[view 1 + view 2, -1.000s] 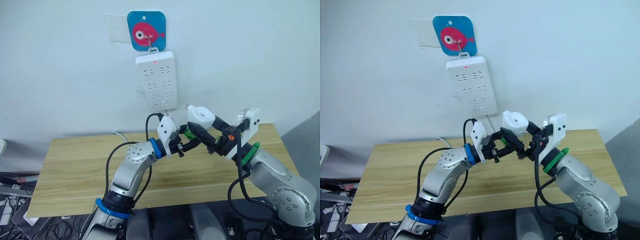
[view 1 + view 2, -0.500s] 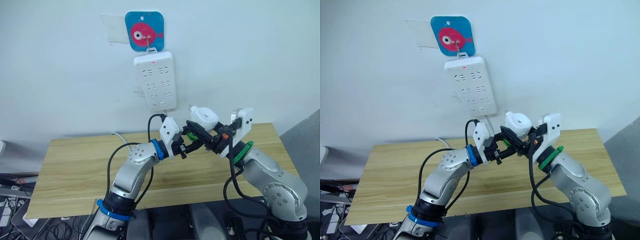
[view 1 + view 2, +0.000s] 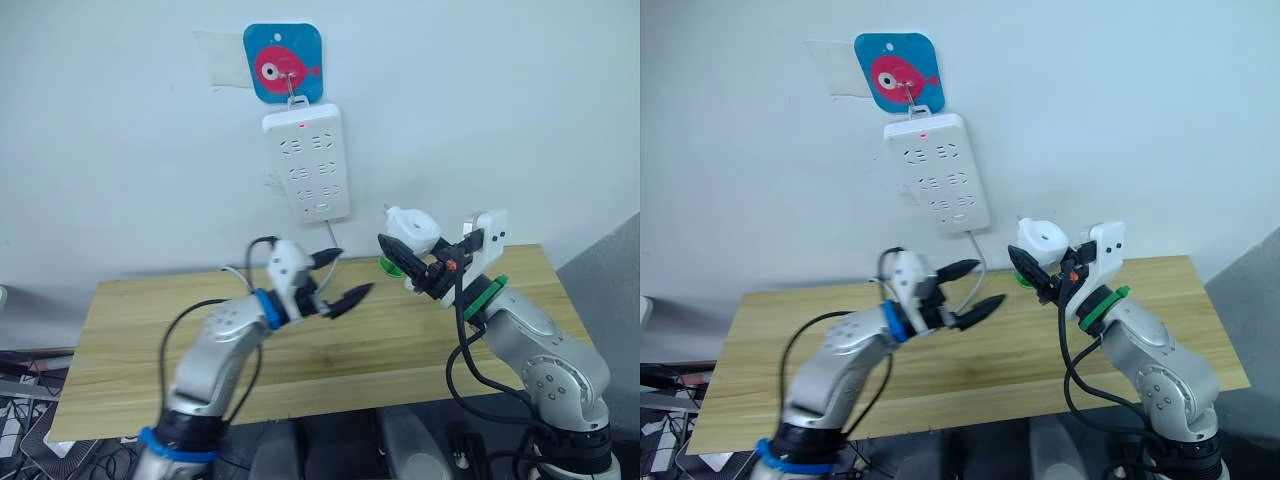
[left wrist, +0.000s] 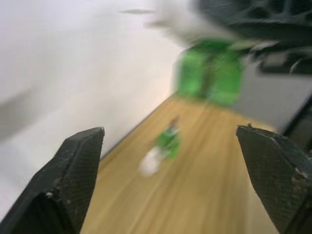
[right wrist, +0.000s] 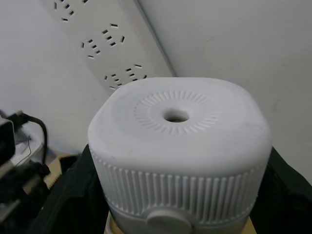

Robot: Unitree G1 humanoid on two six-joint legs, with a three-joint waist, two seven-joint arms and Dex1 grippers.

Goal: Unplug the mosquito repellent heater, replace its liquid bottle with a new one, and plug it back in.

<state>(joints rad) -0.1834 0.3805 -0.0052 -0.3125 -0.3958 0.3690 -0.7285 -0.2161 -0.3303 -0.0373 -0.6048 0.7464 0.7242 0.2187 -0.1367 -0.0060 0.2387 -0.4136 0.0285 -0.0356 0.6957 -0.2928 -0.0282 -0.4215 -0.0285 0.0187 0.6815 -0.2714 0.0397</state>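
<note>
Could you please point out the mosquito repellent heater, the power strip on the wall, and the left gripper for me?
mosquito repellent heater point(image 5: 178, 146): right wrist view, on its white ribbed side below the vent hole.
power strip point(image 3: 306, 160): left eye view, middle of its white face.
left gripper point(image 3: 974, 291): right eye view, midway between its open black fingertips.

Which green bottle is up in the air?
The green bottle under the white heater, which the right end effector holds up. The other green bottle is on the wooden table.
</note>
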